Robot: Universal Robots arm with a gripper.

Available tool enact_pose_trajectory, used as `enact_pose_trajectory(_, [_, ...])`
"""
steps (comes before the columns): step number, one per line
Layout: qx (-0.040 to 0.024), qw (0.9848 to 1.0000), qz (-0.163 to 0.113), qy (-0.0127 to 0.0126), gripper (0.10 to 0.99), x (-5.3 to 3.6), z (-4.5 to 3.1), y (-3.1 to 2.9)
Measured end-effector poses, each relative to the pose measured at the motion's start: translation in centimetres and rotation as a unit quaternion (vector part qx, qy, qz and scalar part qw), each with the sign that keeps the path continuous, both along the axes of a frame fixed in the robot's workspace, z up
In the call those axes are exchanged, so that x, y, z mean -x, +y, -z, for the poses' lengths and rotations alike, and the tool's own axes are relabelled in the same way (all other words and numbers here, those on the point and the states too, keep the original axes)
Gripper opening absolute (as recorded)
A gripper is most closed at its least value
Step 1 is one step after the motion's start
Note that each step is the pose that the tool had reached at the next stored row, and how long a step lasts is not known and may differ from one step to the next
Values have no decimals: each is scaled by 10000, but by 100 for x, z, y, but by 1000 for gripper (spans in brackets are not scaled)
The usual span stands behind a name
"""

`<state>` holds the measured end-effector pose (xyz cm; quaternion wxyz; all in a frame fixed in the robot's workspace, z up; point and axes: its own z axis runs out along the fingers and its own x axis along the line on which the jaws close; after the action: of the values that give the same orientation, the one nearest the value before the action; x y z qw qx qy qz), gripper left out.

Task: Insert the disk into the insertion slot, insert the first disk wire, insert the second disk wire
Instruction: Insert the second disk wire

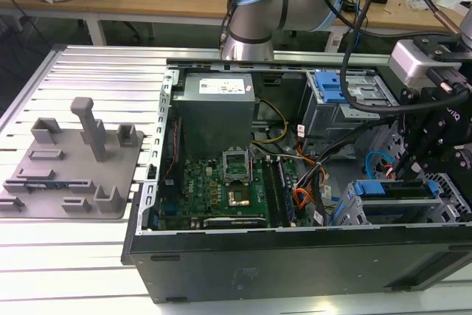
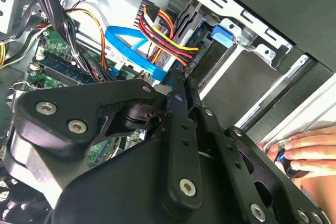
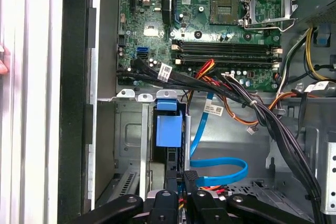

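Disk sits in the insertion slot, blue carrier edge showing, at the exterior view's right end of the open PC case on the table.

End effector down at the disk's rear edge, just beside the blue wire; nearly closed; cannot tell any hold.

Judgement: disk stiff, fairly heavy, fragile; grip by carrier edges. Wire limp; take at its plug.

A hand is beside the case.
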<state>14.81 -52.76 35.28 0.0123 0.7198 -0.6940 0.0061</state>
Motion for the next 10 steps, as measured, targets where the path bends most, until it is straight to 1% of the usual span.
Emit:
enact_pose_trajectory(3, [0, 10000, 30, 0, 161, 0, 3, 0])
enact_pose_trajectory(5, [0, 9999, 168, 0, 161, 0, 17, 0])
enact_pose_trajectory(6, [1, 9998, 190, 0, 161, -1, 19, 0])
enact_pose_trajectory(10, [0, 9998, 198, 0, 161, -8, 30, 0])
